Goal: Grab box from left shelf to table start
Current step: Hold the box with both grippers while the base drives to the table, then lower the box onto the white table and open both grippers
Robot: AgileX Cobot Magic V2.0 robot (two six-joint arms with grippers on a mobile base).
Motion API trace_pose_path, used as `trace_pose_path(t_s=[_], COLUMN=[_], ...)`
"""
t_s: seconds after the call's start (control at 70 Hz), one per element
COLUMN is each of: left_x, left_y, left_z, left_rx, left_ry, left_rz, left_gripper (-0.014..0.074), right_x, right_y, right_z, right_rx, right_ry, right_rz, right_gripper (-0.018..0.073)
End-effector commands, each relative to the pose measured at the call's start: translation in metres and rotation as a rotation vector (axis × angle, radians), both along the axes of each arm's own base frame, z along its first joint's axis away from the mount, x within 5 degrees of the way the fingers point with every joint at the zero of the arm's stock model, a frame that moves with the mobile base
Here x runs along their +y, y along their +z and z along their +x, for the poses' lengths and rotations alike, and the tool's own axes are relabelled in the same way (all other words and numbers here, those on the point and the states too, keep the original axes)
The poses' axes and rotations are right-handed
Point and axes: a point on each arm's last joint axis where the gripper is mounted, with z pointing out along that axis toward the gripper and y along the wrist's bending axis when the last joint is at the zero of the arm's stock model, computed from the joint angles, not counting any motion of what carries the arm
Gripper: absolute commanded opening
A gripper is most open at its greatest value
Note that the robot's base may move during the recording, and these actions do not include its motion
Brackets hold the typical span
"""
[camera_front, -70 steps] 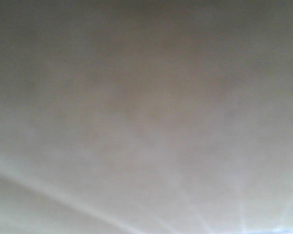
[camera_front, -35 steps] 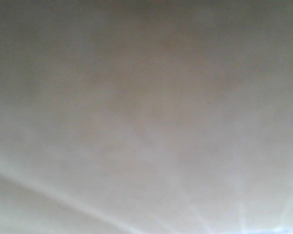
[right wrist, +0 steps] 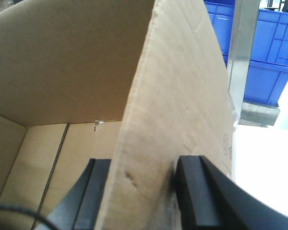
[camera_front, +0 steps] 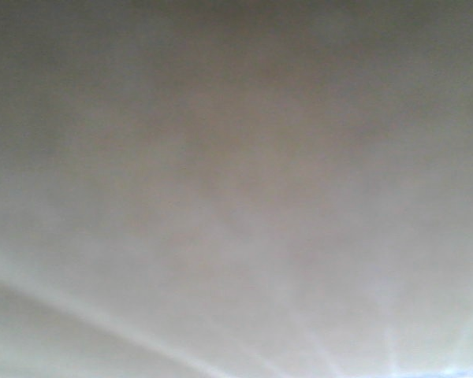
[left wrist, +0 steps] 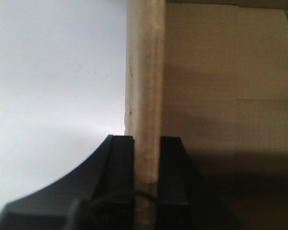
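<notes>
Warehouse or stockroom: stacked blue plastic bins (right wrist: 271,72), silver metal upright (right wrist: 241,48), open cardboard carton (right wrist: 62,62).

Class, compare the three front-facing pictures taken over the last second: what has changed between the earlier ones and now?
Nothing visibly changed. The front view stays filled by the same blurred tan face, likely the box, with the pale streaks low in the frame as before. The wrist views have no earlier pictures to compare.
</notes>
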Motion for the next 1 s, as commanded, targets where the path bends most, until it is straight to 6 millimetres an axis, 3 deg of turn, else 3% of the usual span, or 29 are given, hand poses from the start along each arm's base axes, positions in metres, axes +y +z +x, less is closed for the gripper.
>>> trace_pose_path(t_s=[0.0,0.114,0.257,0.386,0.557,0.772,0.986], left_x=[-0.003,-0.001,0.007,0.010,0.003,-0.007,-0.015], left_y=[-0.013,0.008,0.048,0.086,0.116,0.125,0.111], left_z=[-0.008,-0.013,-0.014,-0.005,0.031,0.088,0.139], left_rx=[0.198,0.125,0.032,0.017,0.047,0.072,0.128], left_ry=[-0.059,-0.053,-0.007,0.027,0.045,0.072,0.092], left_rz=[0.039,0.033,0.084,0.134,0.169,0.216,0.294], left_gripper=[-0.0100,-0.0100,-0.0100,-0.0100,-0.0100,-0.0100,-0.0100], right_x=[-0.003,-0.003,-0.003,-0.003,-0.003,-0.003,-0.005], right_y=[0.009,0.010,0.010,0.011,0.009,-0.001,-0.014], right_z=[-0.004,-0.003,0.011,0.041,0.085,0.144,0.195], right_rx=[-0.065,-0.063,-0.002,0.125,0.271,0.432,0.519], right_ry=[-0.038,-0.038,-0.034,-0.028,-0.025,-0.031,-0.048], right_rz=[-0.018,-0.018,-0.023,-0.031,-0.032,-0.028,-0.020], right_gripper=[0.0057,0.0057,0.0057,0.0057,0.0057,0.0057,0.0057])
